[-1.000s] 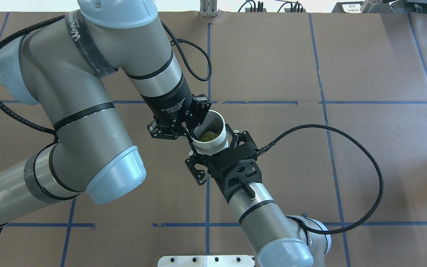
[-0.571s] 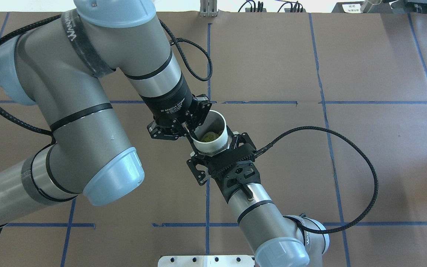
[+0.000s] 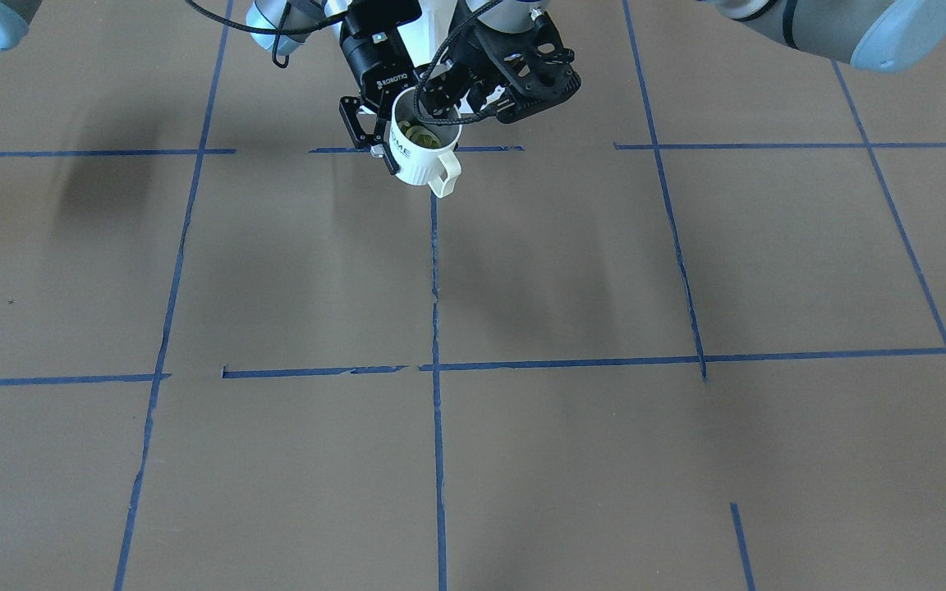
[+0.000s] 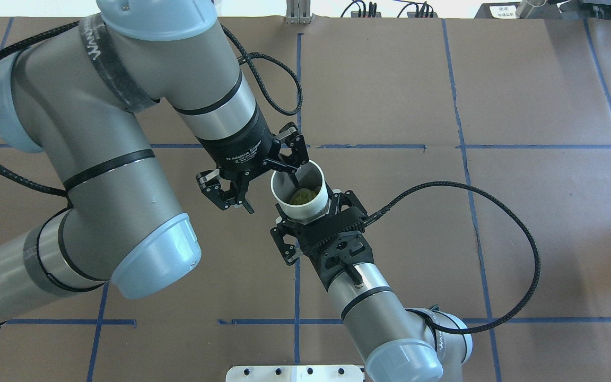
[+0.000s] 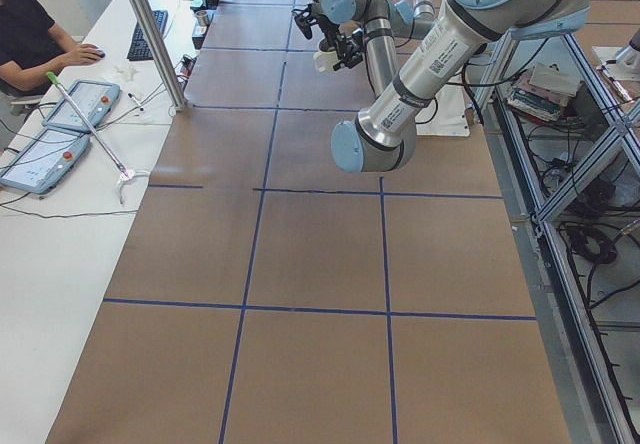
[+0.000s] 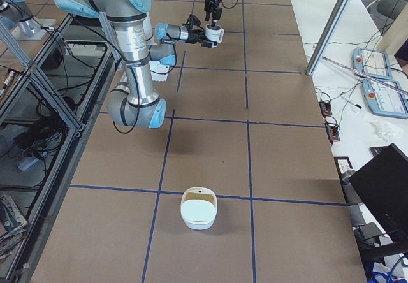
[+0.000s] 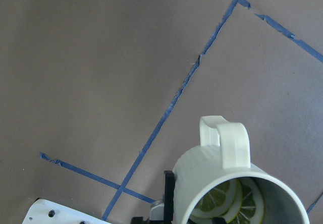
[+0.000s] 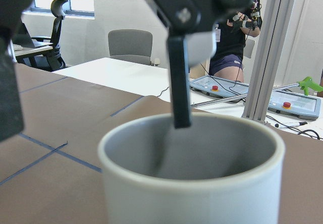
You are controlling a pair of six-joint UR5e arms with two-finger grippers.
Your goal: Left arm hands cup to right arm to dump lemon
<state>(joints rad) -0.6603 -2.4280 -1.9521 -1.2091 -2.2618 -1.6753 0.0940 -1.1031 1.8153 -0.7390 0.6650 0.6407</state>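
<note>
Cup (image 4: 296,211): rigid, glazed, prob. slippery & breakable; right gripper (image 4: 307,208) clamps round the outside of its body; left gripper (image 4: 272,195) spread wide, one finger inside rim; lemon (image 4: 301,196) loose.

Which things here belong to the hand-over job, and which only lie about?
Job: left pincer, open; right pincer, holding the cup; lemon inside it.
Lying about: white bowl; a teach pendant and a keyboard on the side desk.

Blue tape lines (image 3: 434,271) grid the brown-papered counter (image 4: 523,95). A white bowl (image 6: 199,210) sits near its right end. A white side table (image 5: 40,284) carries two pendants (image 5: 85,104) and a keyboard (image 5: 150,34), beside a person (image 5: 25,29).
</note>
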